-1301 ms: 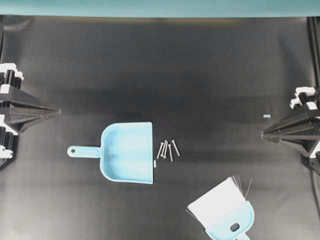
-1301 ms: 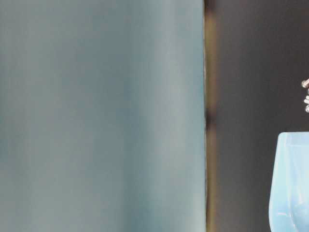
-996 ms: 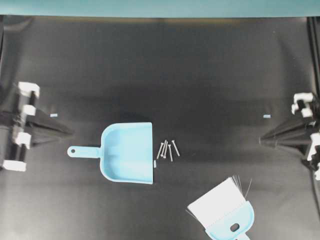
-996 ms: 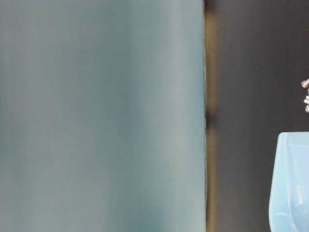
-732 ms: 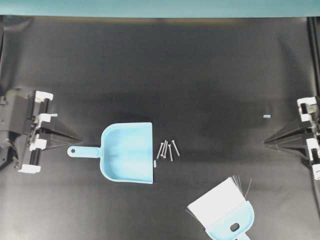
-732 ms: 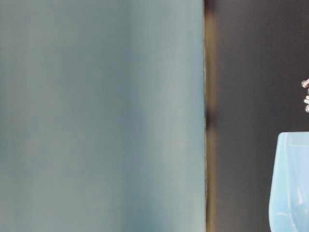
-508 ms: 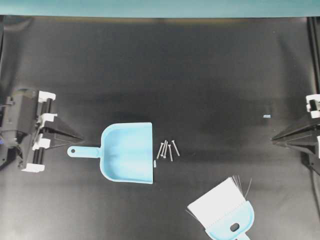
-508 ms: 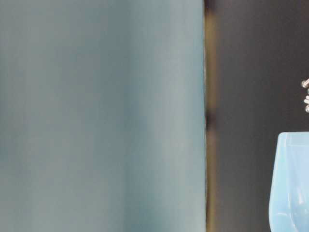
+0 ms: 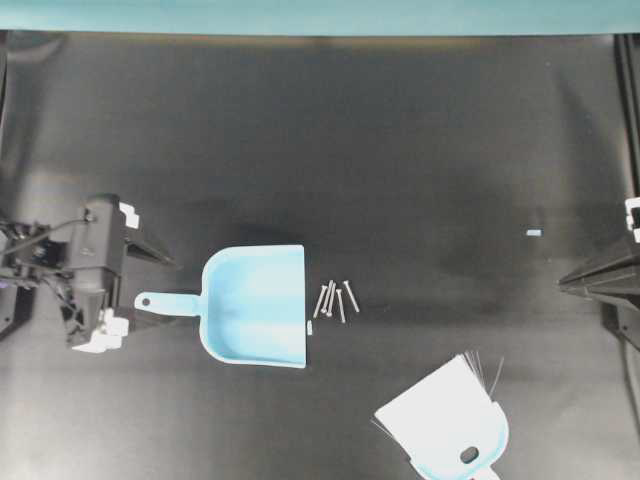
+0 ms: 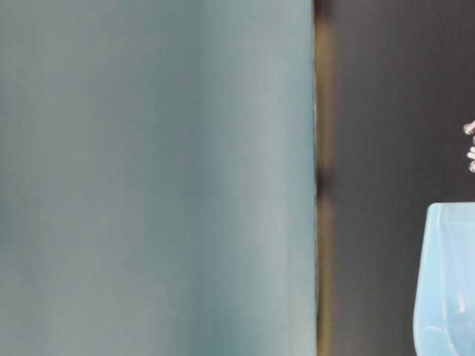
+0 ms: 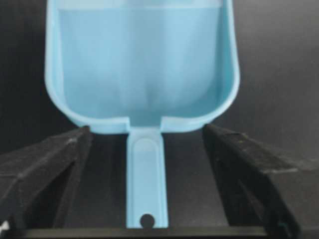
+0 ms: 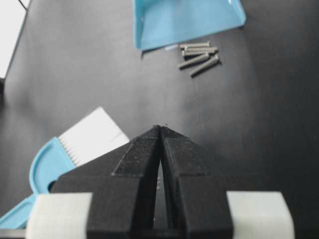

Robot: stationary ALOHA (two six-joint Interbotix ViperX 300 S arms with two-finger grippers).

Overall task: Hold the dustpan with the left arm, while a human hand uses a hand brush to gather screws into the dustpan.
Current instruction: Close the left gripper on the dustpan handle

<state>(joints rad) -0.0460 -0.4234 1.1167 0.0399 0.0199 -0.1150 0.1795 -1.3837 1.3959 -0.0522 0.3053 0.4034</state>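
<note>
Two wide-apart fingers of the left pincer (image 11: 147,219) sit on each side of the handle of the dustpan (image 9: 255,305) at lower left of the desk (image 9: 380,150), so lower them to the handle first, then squeeze its middle evenly.

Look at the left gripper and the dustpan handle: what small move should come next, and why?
Probably lower the open left gripper further around the dustpan handle before closing it. Its fingers stand open on either side of the handle, not yet touching it, and the screws lie unswept just outside the pan's mouth, so the pan needs holding first.
</note>
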